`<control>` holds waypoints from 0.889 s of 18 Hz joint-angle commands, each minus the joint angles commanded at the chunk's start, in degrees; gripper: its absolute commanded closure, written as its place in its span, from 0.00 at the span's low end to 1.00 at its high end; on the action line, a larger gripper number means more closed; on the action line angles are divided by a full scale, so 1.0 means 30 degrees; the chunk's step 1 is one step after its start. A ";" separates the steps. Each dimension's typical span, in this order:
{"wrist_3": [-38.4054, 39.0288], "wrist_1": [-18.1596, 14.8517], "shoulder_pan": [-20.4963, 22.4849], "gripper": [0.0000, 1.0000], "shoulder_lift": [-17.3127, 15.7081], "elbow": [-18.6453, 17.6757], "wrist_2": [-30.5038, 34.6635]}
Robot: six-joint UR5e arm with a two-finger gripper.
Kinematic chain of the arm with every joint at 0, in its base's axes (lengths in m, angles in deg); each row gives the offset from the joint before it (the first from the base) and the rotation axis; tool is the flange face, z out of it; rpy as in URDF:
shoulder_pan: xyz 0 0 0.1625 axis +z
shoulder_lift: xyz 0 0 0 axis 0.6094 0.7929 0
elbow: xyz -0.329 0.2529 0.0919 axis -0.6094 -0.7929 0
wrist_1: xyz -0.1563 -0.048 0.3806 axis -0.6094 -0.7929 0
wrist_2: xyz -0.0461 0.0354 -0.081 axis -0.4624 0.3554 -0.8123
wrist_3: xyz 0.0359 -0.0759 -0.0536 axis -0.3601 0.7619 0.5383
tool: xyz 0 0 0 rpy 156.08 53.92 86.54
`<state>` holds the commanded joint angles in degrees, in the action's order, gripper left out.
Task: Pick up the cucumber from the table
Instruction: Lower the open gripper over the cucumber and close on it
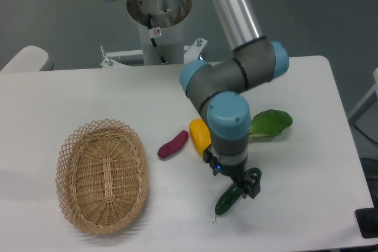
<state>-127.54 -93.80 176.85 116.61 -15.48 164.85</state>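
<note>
One gripper [247,185] low over the cucumber [231,196] — fingers open above it

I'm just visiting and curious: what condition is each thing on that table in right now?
cucumber: lying on the white table, gripper above its upper end
gripper: above the cucumber; open
wicker basket: upright, empty
yellow pepper: lying on the table, partly behind the arm
purple vegetable: lying on the table
green leafy vegetable: lying flat
</note>
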 joint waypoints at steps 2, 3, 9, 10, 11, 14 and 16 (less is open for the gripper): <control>0.0058 0.0000 0.0000 0.00 0.0295 0.0237 -0.0029; 0.0116 0.0000 0.0000 0.00 0.0470 0.0237 -0.0088; 0.0174 0.0322 0.0029 0.00 0.0765 -0.0230 0.0028; 0.0146 0.0293 0.0029 0.00 0.0736 -0.0260 0.0029; 0.0204 0.0293 0.0029 0.00 0.0706 -0.0261 0.0058; 0.0292 0.0293 0.0029 0.01 0.0706 -0.0406 0.0088; 0.0292 0.0293 0.0000 0.19 0.0677 -0.0524 0.0088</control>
<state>-126.66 -92.92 176.85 118.64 -17.05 165.11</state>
